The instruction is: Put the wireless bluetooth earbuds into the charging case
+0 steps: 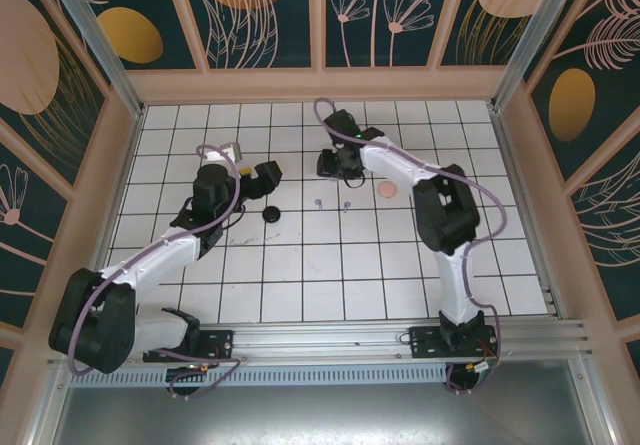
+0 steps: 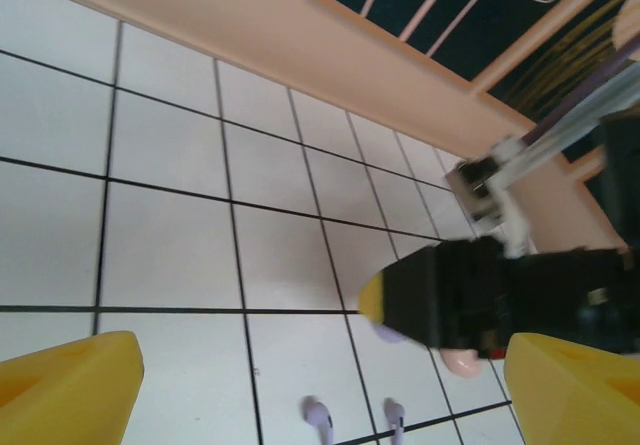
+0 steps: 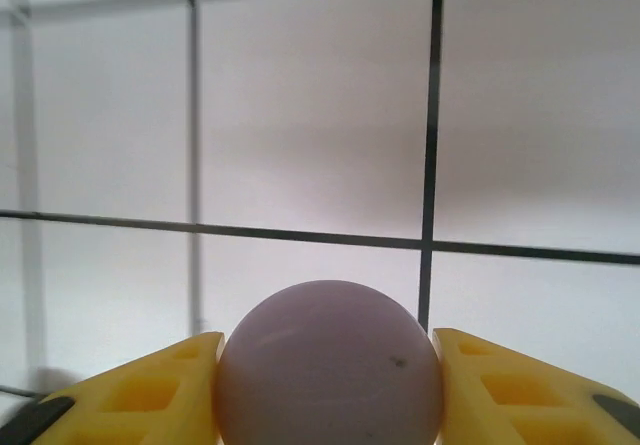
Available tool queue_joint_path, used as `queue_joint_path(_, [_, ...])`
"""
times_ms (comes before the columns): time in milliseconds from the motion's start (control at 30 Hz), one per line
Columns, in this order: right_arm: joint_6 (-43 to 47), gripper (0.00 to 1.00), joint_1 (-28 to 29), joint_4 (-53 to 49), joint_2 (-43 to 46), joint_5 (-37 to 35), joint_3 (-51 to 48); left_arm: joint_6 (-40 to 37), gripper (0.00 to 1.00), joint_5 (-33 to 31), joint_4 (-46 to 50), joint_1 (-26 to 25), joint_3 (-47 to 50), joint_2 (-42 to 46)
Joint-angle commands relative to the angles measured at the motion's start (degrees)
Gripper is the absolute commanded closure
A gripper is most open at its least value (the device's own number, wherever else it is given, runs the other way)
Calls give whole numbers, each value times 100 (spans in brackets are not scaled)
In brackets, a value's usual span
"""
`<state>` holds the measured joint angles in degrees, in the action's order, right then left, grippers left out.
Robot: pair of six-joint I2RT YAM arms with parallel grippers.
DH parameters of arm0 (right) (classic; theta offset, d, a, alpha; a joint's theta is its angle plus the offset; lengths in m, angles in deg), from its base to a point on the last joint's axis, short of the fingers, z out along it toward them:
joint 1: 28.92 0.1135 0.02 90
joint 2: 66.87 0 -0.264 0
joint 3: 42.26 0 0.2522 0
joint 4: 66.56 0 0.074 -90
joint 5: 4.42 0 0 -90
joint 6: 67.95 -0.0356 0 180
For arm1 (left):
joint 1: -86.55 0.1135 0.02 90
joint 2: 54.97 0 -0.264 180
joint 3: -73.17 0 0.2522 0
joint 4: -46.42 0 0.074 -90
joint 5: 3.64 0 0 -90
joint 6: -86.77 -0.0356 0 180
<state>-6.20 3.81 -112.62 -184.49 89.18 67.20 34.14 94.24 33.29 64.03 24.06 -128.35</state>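
Observation:
A round lilac charging case [image 3: 328,370] sits between the yellow fingers of my right gripper [image 3: 328,390], which is shut on it just above the tiled floor. From above, that right gripper [image 1: 331,163] is at the middle back of the grid. Two lilac earbuds [image 1: 317,203] [image 1: 346,205] lie side by side on the tiles just in front of it. The left wrist view has the same earbuds [image 2: 318,414] [image 2: 394,413] low in the frame, with my left gripper [image 2: 318,390] open above them. My left gripper [image 1: 263,174] hovers to the left of the earbuds.
A black round case [image 1: 270,214] lies on the tiles below the left gripper. A pink round case [image 1: 386,191] lies right of the right gripper and shows as a pink edge [image 2: 462,363] in the left wrist view. Wooden walls [image 1: 320,83] enclose the grid.

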Motion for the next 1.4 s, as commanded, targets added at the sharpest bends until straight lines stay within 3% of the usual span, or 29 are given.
queue_joint_path(0, [-1464, 73, -109, 686, 915, 357, -378, 190, 8, 562, -1418, -72, 206, -280])
queue_joint_path(267, [-3819, 73, -281, 1978, 2150, 619, -1670, 329, 8, 1046, -3166, -560, 285, -1091])
queue_joint_path(467, [-4592, 74, -13, 1996, 2651, 28, -1897, 430, 13, 1261, -3847, -896, -24, -1636])
queue_joint_path(833, [-4848, 74, 346, 1915, 2967, -311, -2000, 814, 24, 1365, -4573, -1050, -477, -2402])
queue_joint_path(1367, [-4828, 74, 480, 2061, 3067, -223, -2071, 962, 29, 1438, -4714, -1157, -1030, -2952])
